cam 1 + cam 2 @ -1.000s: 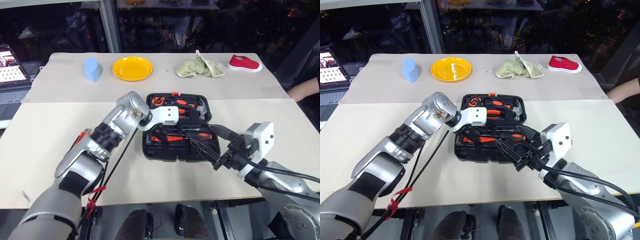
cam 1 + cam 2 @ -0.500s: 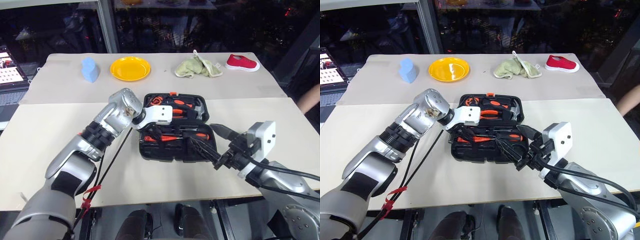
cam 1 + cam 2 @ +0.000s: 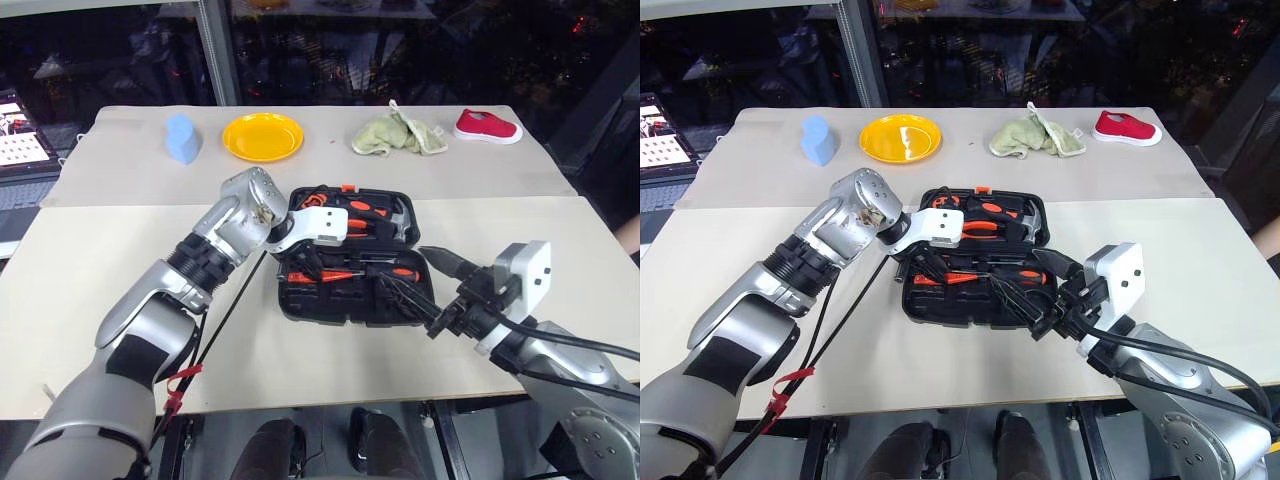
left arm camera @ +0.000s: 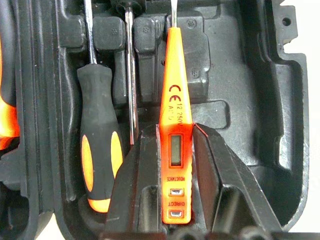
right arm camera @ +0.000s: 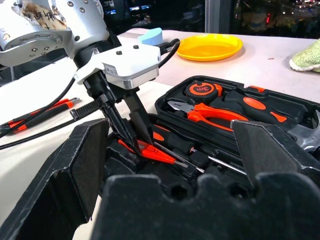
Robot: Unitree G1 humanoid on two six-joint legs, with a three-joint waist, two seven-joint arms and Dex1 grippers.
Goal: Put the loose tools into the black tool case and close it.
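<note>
A: We have the black tool case (image 3: 350, 265) lying open at table centre, lid half toward twelve o'clock, tray half toward six.

B: Lid contents?

A: We count a round tape measure (image 5: 201, 91), orange-handled pliers (image 5: 215, 111) beside it, and a hammer head (image 3: 405, 217) at the three o'clock end. A small orange latch (image 3: 349, 187) sits on the far rim.

B: And the tray half?

A: One screwdriver with a black-orange handle (image 4: 100, 150) is seated in its recess, a bare steel shaft lying just beside it. The left gripper (image 4: 175, 165) points steeply down into the tray, its fingers (image 4: 212, 165) clamped on the slim orange tester screwdriver (image 4: 175, 125), whose tip runs along the moulded channel. Whether the tester is fully bedded we cannot tell from here.

B: Right side?

A: The right gripper (image 3: 425, 290) hangs level at the tray's four o'clock corner, jaws spread wide, nothing between them.

B: Beyond the case?

A: Toward twelve: a blue object (image 3: 182, 137), a yellow plate (image 3: 263, 137), a green cloth (image 3: 400, 135), a red shoe (image 3: 488, 127).
</note>
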